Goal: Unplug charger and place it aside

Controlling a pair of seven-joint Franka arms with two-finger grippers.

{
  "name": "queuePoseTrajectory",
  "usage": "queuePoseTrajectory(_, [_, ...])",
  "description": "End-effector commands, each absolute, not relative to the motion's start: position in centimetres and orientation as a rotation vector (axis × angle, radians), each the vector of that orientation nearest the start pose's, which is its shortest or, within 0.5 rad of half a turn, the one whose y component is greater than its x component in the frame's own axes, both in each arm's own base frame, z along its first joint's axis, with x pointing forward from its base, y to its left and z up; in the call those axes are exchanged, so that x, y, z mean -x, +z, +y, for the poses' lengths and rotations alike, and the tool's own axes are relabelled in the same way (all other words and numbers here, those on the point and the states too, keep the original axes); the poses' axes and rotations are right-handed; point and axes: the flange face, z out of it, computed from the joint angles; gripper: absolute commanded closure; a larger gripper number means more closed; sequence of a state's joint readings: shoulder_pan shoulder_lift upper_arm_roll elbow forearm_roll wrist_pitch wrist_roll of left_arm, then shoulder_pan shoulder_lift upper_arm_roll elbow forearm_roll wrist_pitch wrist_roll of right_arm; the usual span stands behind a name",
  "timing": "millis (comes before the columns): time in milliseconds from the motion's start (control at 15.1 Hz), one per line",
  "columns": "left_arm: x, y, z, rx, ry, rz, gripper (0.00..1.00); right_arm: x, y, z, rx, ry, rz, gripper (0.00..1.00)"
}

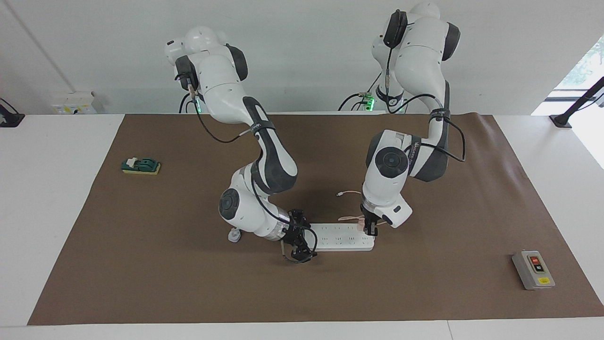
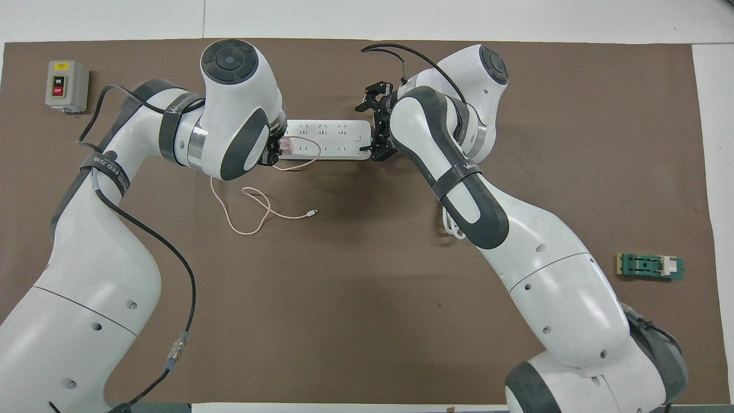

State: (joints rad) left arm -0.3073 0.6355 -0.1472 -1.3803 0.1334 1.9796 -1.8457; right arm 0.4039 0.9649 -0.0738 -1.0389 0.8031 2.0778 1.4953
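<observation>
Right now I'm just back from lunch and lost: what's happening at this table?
The left hand is closed on the pink charger, still plugged into the white power strip at the left arm's end. The right hand is at the strip's other end, open and not gripping it yet. The charger's cable lies looped on the mat.

Two arms are working over the mat. One power strip (image 1: pixel 343 237) is lying mid-table, one charger (image 2: pixel 288 145) is sitting in it, trailing one cable (image 2: pixel 252 209). One grey switch box (image 1: pixel 533 269) and one green block (image 1: pixel 140 165) are sitting at the table's ends.
</observation>
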Motion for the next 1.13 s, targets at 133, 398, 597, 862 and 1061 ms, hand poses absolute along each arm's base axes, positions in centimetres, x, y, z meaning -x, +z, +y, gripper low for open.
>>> queuePoseTrajectory(133, [-65.7, 34.2, -28.4, 2.428, -0.042, -1.895, 0.95, -72.3, 28.9, 33.0, 1.856, 0.718, 1.8, 0.0])
queuePoseTrajectory(398, [-65.7, 34.2, -28.4, 2.429, -0.04, -1.894, 0.95, -71.6, 28.9, 34.5, 1.875, 0.692, 1.783, 0.0])
queuePoseTrajectory(597, [-65.5, 34.1, -28.4, 2.439, -0.03, -1.861, 0.92, -71.0, 28.5, 35.2, 1.88, 0.677, 1.787, 0.0])
queuePoseTrajectory(862, [-65.4, 34.1, -28.6, 2.446, -0.031, -1.854, 0.92, -70.1, 26.8, 36.0, 1.92, 0.609, 1.769, 0.0])
queuePoseTrajectory(1061, [-65.4, 34.1, -28.6, 2.446, -0.029, -1.855, 0.92, -69.7, 26.3, 36.1, 1.95, 0.582, 1.755, 0.0])
